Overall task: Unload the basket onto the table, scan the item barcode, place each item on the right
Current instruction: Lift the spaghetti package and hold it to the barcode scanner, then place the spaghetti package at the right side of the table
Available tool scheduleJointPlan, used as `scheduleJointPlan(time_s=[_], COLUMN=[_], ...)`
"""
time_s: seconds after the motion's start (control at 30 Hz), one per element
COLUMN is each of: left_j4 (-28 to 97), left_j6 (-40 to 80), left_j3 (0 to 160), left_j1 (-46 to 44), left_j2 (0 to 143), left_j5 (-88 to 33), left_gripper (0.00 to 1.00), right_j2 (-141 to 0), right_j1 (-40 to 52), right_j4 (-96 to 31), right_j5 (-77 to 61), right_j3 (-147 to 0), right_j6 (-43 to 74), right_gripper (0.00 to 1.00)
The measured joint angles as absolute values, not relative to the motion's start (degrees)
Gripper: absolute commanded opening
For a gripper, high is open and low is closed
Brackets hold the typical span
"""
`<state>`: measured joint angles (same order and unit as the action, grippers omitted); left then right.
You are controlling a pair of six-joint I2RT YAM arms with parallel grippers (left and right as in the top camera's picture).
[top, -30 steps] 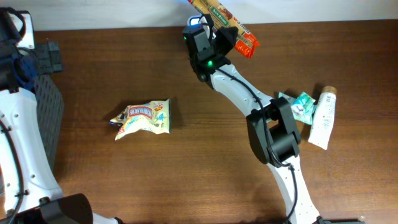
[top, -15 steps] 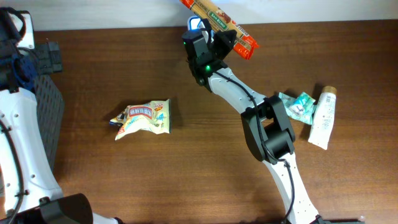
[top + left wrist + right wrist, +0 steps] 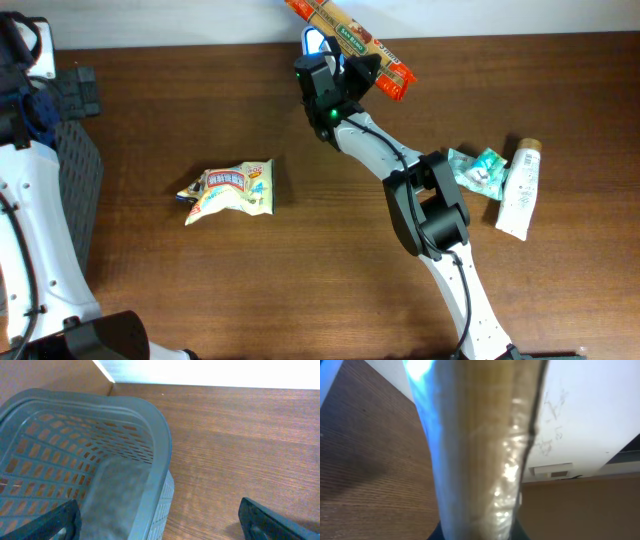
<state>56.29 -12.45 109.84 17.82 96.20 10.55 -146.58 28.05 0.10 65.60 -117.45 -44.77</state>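
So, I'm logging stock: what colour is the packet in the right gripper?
The packet is orange-red with tan and brown print; the overhead view shows it best.

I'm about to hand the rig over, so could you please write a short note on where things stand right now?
Right gripper: shut on the long snack packet, held up at the far edge of the table, blue light on it.
Left gripper: open, empty, near the grey basket.
Snack bag, teal packet and white tube lie on the table.
Scan not confirmed; finish it, then handle the rest.
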Motion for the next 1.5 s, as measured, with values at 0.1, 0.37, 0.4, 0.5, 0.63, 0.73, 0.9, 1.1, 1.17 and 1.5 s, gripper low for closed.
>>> scheduleJointPlan(time_s=[0.1, 0.37, 0.4, 0.5, 0.63, 0.73, 0.9, 1.1, 1.17, 1.5], left_j4=[56.3, 56.3, 56.3, 56.3, 56.3, 56.3, 56.3, 56.3, 56.3, 56.3], left_j6=[-12.4, -12.4, -12.4, -12.5, -12.4, -12.4, -12.5, -12.4, -12.4, -12.4], left_j3=[109.8, 109.8, 109.8, 109.8, 109.8, 109.8, 109.8, 109.8, 109.8, 109.8], left_j1=[17.8, 17.8, 17.8, 17.8, 17.8, 17.8, 17.8, 17.8, 17.8, 17.8], left_j2=[96.2, 96.2, 96.2, 96.2, 96.2, 96.2, 96.2, 96.2, 96.2, 96.2], left_j5=[10.5, 10.6, 10.5, 10.5, 10.5, 10.5, 10.5, 10.5, 10.5, 10.6], left_gripper=[0.99, 0.99, 0.99, 0.99, 0.99, 0.99, 0.99, 0.99, 0.99, 0.99], right_j2=[-146.6, -143.0, -140.9, -134.4, -122.5, -116.9, -110.8, -110.6, -110.6, -110.8], right_j1=[28.4, 32.3, 33.3, 35.7, 37.0, 35.3, 26.7, 9.4, 4.6, -6.2], right_j4=[0.4, -6.5, -10.1, -22.3, -44.2, -56.5, -77.4, -87.7, -88.0, -74.1], right_j5=[66.5, 65.9, 64.8, 59.6, 44.2, 30.6, 6.6, 0.9, 3.2, 7.9], right_j3=[-117.4, -117.4, -117.4, -117.6, -117.9, -118.1, -118.3, -116.0, -112.8, -93.7], right_j6=[-47.2, -48.9, -47.9, -41.6, -23.9, -11.6, 2.2, 7.9, 9.1, 4.3], right_gripper=[0.04, 0.04, 0.04, 0.04, 0.04, 0.04, 0.04, 0.04, 0.04, 0.11])
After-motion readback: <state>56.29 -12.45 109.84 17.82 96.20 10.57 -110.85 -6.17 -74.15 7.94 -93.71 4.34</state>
